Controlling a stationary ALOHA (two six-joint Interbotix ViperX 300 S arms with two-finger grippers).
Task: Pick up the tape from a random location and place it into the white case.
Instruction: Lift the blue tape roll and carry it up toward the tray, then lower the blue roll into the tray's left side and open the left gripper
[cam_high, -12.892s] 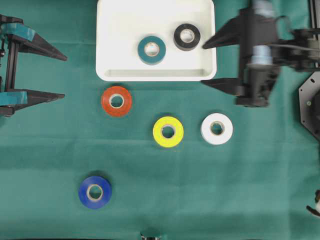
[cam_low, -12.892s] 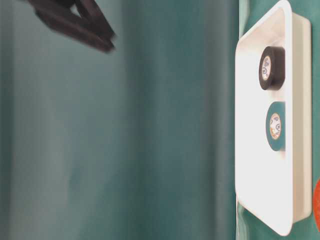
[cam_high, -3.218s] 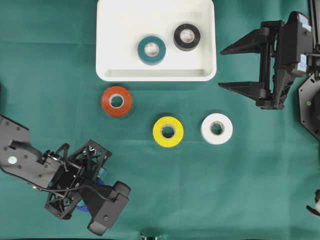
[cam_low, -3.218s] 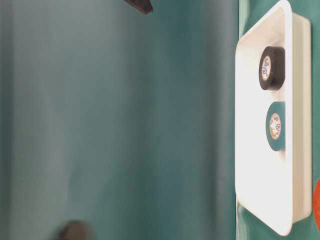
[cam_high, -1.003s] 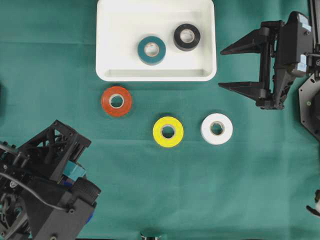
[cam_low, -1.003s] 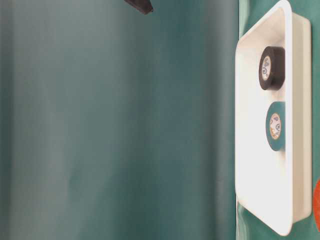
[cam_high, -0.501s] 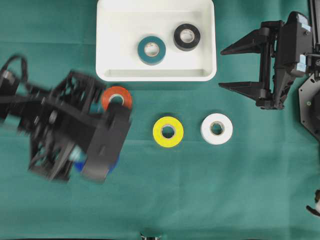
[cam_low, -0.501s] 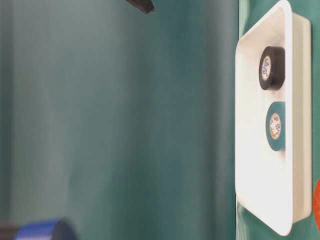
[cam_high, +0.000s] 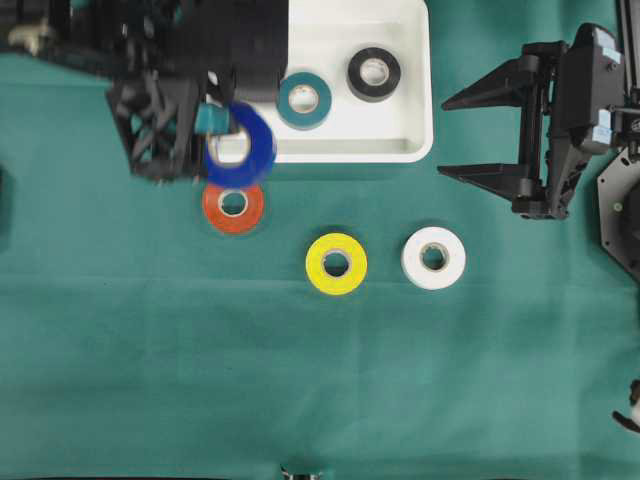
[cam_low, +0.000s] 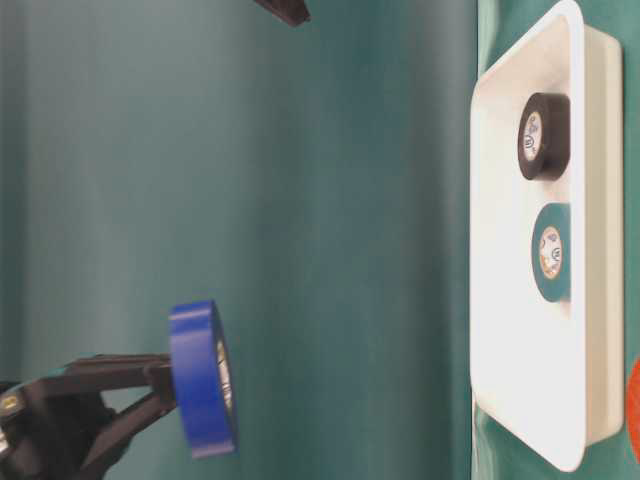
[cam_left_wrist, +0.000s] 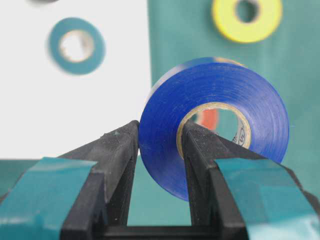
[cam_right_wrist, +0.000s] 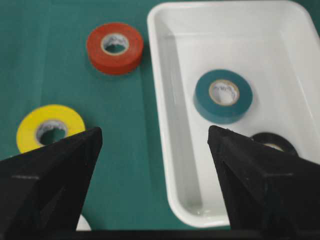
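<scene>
Rolls: two in white case (cam_high: 400, 120), four outside.

Both arms black. Left gripper (cam_left_wrist: 160, 150): tapered matte-black fingers (cam_left_wrist: 112, 165), teal tape wrapped near bases. Right gripper (cam_high: 455, 135): pointed black fingers, boxy black wrist housing, pale label upper right.

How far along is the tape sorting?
Done: teal tape roll and black tape roll lie in the white plastic case. In hand: left gripper pinches the blue tape roll over the case's near rim. Left: orange, yellow and white rolls on the cloth.
</scene>
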